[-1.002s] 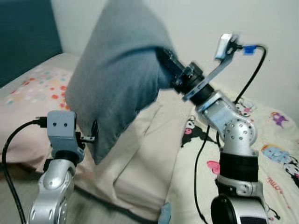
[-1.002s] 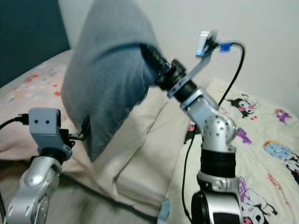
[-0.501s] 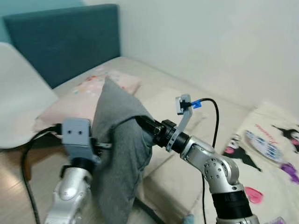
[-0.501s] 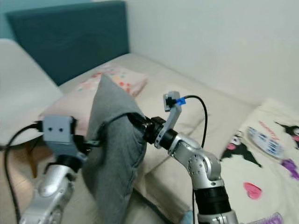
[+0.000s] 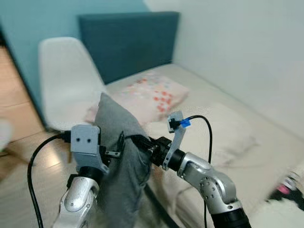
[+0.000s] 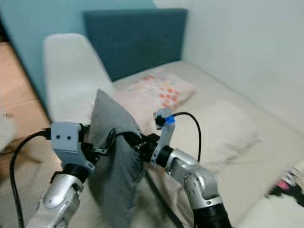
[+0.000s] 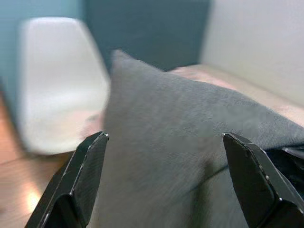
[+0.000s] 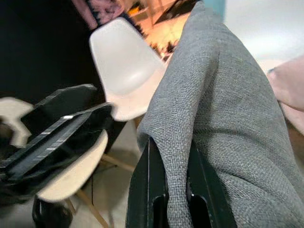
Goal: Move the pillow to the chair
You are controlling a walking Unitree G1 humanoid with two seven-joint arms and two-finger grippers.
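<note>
Bedroom with a bed [image 5: 228, 128], teal headboard [image 5: 128, 42] and white chair [image 5: 66, 80] ahead.
My right gripper [image 8: 178, 190] pinches the grey pillow [image 5: 121, 161] aloft; my left gripper [image 7: 166, 185] stands wide against it. Best kept high, lowered squarely over the seat.
</note>
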